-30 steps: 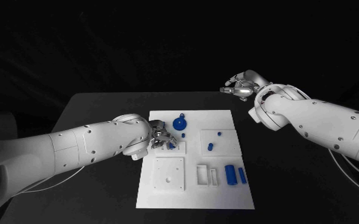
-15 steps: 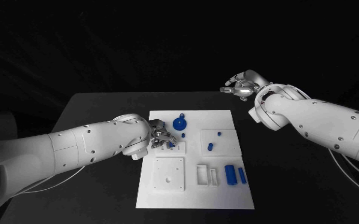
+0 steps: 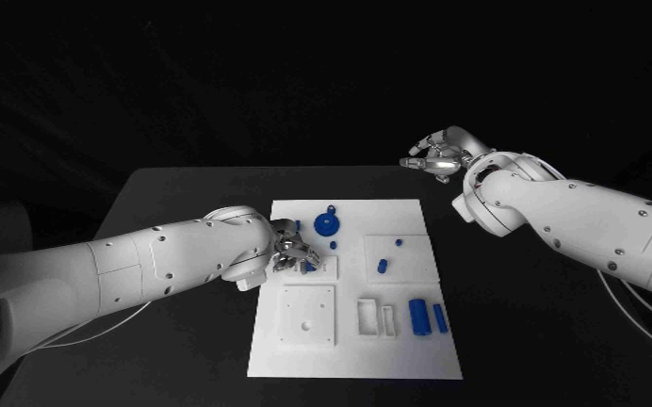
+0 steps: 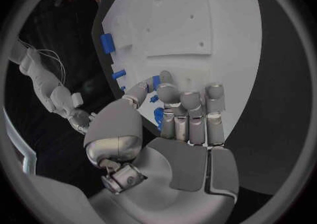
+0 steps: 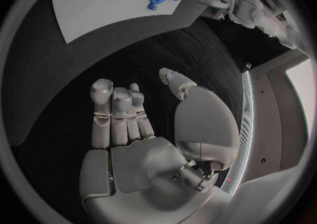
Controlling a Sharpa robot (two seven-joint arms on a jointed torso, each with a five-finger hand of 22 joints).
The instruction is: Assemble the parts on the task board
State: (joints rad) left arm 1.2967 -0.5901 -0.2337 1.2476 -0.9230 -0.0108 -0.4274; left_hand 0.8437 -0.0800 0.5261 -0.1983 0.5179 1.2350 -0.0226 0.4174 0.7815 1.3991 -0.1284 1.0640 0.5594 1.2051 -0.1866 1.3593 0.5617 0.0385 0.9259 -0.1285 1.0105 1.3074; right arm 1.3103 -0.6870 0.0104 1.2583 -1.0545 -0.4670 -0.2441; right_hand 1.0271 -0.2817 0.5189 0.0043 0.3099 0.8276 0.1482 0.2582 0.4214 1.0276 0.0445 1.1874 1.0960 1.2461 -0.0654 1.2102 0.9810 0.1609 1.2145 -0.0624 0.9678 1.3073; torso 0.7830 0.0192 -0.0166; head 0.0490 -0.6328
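The task board point(image 3: 356, 332) is laid flat on the black table point(image 3: 177, 200), and all positions below are referred to it.

The left hand point(image 3: 294, 251) is positioned over the board's left edge, at the far half of the board. In the left wrist view the left hand point(image 4: 173, 121) is seen with its fingers point(image 4: 190, 109) bent down toward the white surface, and a small blue part point(image 4: 156, 83) is pinched between the thumb and a fingertip. A further blue piece point(image 4: 159, 116) is partly hidden beneath the fingers; whether it is touched cannot be told.

The right hand point(image 3: 435, 158) is held well apart from the board, beyond its far right corner and above the table. In the right wrist view the right hand point(image 5: 142, 129) is seen released: the fingers are extended side by side, the thumb is set apart, and nothing is held.

On the board, a round blue part point(image 3: 326, 225) is located near the far edge, just beside the left hand. Two small blue parts point(image 3: 383, 265) are found on the raised square plate at the board's right side. Two blue cylinders point(image 3: 418, 317) are laid side by side near the right edge of the near half, beside a white rectangular frame point(image 3: 369, 317). A white square plate with holes point(image 3: 308, 315) is located on the near left portion.
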